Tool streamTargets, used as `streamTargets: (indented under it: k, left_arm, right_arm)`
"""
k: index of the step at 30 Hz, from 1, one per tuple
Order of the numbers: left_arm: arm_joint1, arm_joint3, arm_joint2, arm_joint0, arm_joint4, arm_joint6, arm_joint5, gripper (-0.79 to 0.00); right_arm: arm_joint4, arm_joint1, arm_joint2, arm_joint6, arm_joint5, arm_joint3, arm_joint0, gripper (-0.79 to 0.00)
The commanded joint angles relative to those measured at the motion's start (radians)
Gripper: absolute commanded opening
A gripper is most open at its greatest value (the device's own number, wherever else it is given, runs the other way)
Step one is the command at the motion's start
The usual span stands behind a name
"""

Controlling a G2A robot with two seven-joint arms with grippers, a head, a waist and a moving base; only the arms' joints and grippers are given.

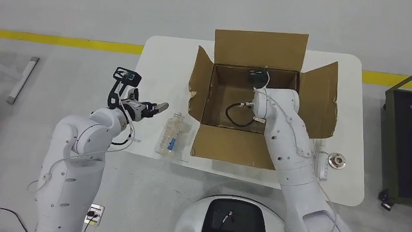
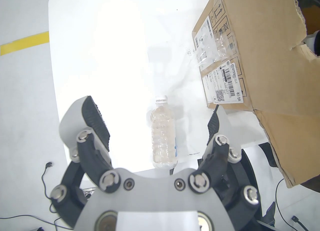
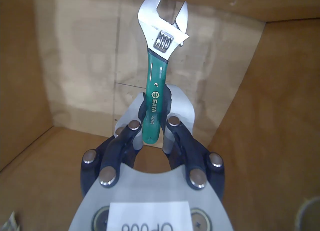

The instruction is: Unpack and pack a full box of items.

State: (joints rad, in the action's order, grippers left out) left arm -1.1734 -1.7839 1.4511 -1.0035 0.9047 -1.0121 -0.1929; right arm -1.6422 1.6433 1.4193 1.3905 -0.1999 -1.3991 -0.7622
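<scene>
right gripper [image 3: 155, 117] pinches wrench [image 3: 160, 42] by handle end inside box [image 3: 275, 92]; long axis runs straight out from fingers. left gripper [image 2: 152, 110] spread, near bottle [image 2: 163, 137].

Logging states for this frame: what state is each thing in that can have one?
cardboard box: on the table, flaps open.
water bottle: capped, lying on its side beside the box.
adjustable wrench: gripped by the handle inside the box, jaw partly open.
left end effector: open, empty, apart from the bottle.
right end effector: shut on the wrench.
</scene>
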Motion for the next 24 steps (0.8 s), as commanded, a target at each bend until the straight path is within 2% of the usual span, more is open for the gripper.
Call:
streamTargets:
  k: [1,7,20,24]
  left_arm:
    - [0.0,0.0,0.0,0.0,0.0,0.0,0.0,0.0]
    - [0.0,0.0,0.0,0.0,0.0,0.0,0.0,0.0]
    - [0.0,0.0,0.0,0.0,0.0,0.0,0.0,0.0]
    - [0.0,0.0,0.0,0.0,0.0,0.0,0.0,0.0]
  right_arm:
    - [0.036,-0.005,0.027,-0.006,0.028,-0.088,-0.032,-0.785]
    - [0.078,-0.011,0.051,-0.055,0.049,-0.252,-0.108,-0.785]
    - [0.078,-0.011,0.051,-0.055,0.049,-0.252,-0.108,-0.785]
    - [0.155,-0.012,0.057,-0.134,0.079,-0.294,-0.148,-0.785]
